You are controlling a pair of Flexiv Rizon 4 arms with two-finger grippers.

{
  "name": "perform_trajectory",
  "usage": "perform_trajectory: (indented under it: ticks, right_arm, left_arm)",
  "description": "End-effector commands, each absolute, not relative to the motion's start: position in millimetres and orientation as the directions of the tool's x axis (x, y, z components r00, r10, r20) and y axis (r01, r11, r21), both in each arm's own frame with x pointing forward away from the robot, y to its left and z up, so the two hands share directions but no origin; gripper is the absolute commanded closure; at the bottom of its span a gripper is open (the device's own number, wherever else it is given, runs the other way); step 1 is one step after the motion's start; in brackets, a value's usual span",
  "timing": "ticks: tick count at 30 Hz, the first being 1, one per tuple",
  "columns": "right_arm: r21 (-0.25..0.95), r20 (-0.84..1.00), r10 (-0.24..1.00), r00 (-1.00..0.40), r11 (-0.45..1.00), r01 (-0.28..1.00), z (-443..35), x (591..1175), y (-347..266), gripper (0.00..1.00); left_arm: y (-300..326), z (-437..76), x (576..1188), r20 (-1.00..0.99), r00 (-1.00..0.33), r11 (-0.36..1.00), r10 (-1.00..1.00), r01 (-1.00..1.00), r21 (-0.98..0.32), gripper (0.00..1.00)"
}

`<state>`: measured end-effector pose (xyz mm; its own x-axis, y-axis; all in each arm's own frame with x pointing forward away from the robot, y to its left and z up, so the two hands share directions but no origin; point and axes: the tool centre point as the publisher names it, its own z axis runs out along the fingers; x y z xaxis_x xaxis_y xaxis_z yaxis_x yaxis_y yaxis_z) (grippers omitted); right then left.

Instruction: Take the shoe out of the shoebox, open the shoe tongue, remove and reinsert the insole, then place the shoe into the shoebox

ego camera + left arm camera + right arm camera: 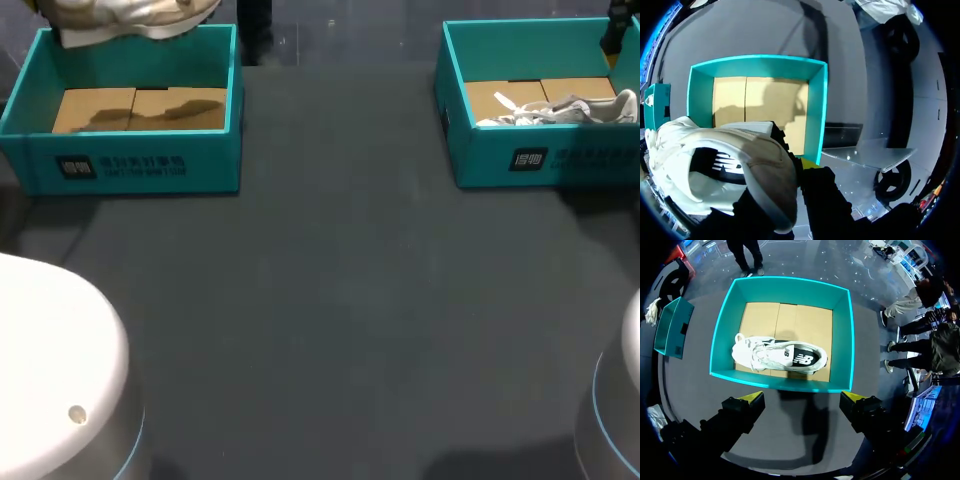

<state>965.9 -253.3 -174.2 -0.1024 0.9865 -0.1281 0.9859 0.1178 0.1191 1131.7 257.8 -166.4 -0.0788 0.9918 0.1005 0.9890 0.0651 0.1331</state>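
Left claw [792,167] holds logoed shoe [715,165] above white-lettered shoebox [205,150].

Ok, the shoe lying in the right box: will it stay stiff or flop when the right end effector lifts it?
The shoe sits upright on its sole with an upper that looks soft and creased, so it will probably squash if pinched there; the sole should be stiffer. Its loose laces may dangle and snag the shoebox wall.
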Motion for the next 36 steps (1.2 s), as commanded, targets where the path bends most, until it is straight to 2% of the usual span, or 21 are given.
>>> perform_trajectory:
  ticks: [1, 17, 18, 20, 26, 32, 36]
  right_arm:
    - [0.12, -0.129, 0.986, -0.102, 0.118, 0.986, -174, 965, -253, 0.0]
    - [0.12, -0.129, 0.986, -0.102, 0.118, 0.986, -174, 965, -253, 0.0]
    - [0.12, -0.129, 0.986, -0.102, 0.118, 0.986, -174, 965, -253, 0.0]
    - [0.12, -0.129, 0.986, -0.102, 0.118, 0.986, -174, 965, -253, 0.0]
    - [0.12, -0.129, 0.986, -0.102, 0.118, 0.986, -174, 965, -253, 0.0]
    - [0.12, -0.129, 0.986, -0.102, 0.118, 0.986, -174, 965, -253, 0.0]
    - [0.12, -0.129, 0.986, -0.102, 0.118, 0.986, -174, 965, -253, 0.0]
  left_arm:
    - [250, -118, 1085, 0.057, -0.002, -0.006, 0.998, 0.99, 0.144, 1.0]
    - [250, -118, 1085, 0.057, -0.002, -0.006, 0.998, 0.99, 0.144, 1.0]
    - [250, -117, 1080, 0.032, 0.017, -0.021, 0.999, 0.993, 0.115, 1.0]
    - [245, -116, 1063, 0.048, -0.005, -0.003, 0.999, 0.987, 0.16, 1.0]
    - [218, -99, 1008, 0.048, -0.036, 0.026, 0.998, 0.983, 0.182, 1.0]
    - [191, -100, 943, 0.092, -0.006, -0.015, 0.996, 0.974, 0.224, 1.0]
    - [171, -103, 906, 0.096, 0.015, -0.034, 0.995, 0.98, 0.197, 1.0]
